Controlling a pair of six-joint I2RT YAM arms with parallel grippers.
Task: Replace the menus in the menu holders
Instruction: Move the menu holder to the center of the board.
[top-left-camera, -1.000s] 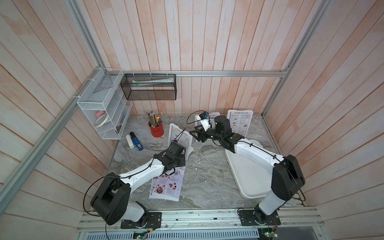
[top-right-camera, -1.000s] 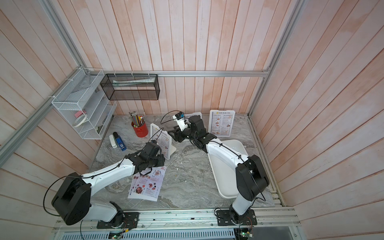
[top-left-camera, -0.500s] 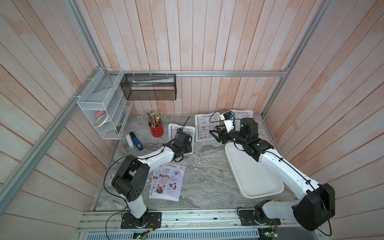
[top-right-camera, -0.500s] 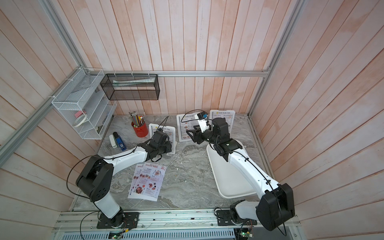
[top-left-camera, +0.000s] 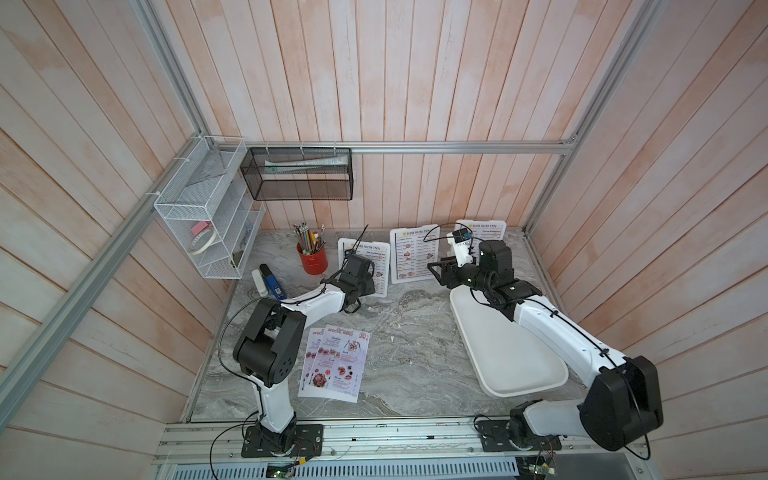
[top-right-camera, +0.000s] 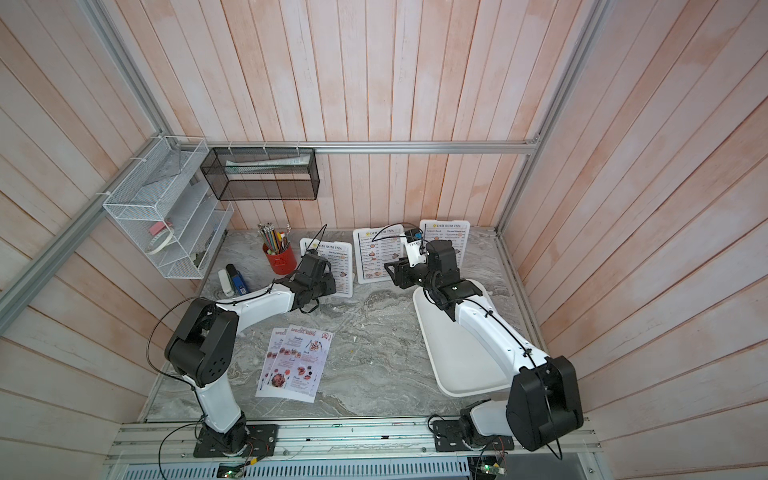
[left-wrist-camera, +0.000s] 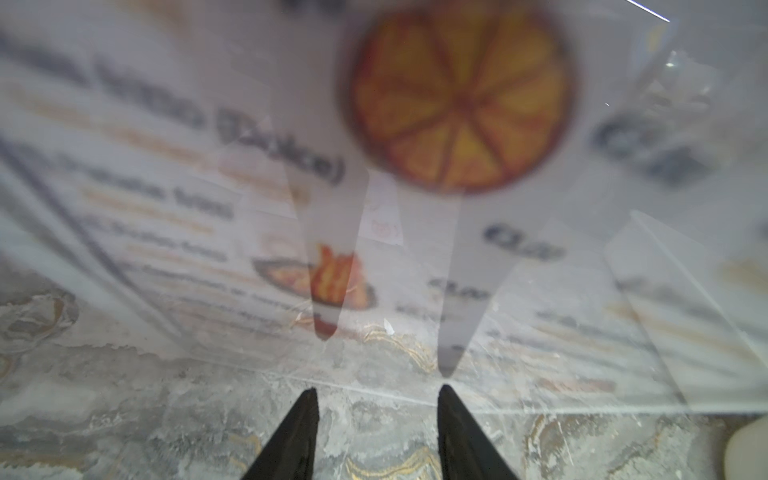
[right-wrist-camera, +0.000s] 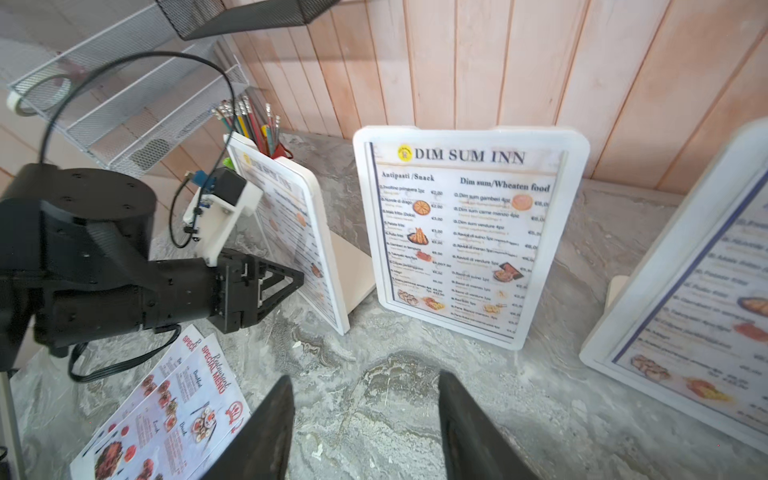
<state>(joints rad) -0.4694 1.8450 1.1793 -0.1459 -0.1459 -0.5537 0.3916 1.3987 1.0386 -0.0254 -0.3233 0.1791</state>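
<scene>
Three white menu holders stand along the back wall, each with a "Dim Sum Inn" menu behind its clear front: the left (top-left-camera: 365, 253), the middle (top-left-camera: 413, 255) and the right (top-left-camera: 484, 228). Two red-headed "Special Menu" menus (top-left-camera: 334, 361) lie overlapped flat on the marble. My left gripper (left-wrist-camera: 378, 388) is open and empty, low against the left holder's (right-wrist-camera: 320, 266) face. One of its fingertips (left-wrist-camera: 446, 395) meets its own reflection there. My right gripper (right-wrist-camera: 365, 376) is open and empty above the marble, facing the middle holder (right-wrist-camera: 469, 232).
A large white tray (top-left-camera: 511, 365) lies on the right under my right arm. A red pencil cup (top-left-camera: 312, 259) stands left of the holders, with a blue item (top-left-camera: 272, 282) beside it. White (top-left-camera: 208, 216) and black (top-left-camera: 297, 174) wire racks hang on the walls.
My right gripper has drawn back to the right, from beside the left holder to in front of the middle one. My left arm has reared up and brought its gripper to the left holder's face.
</scene>
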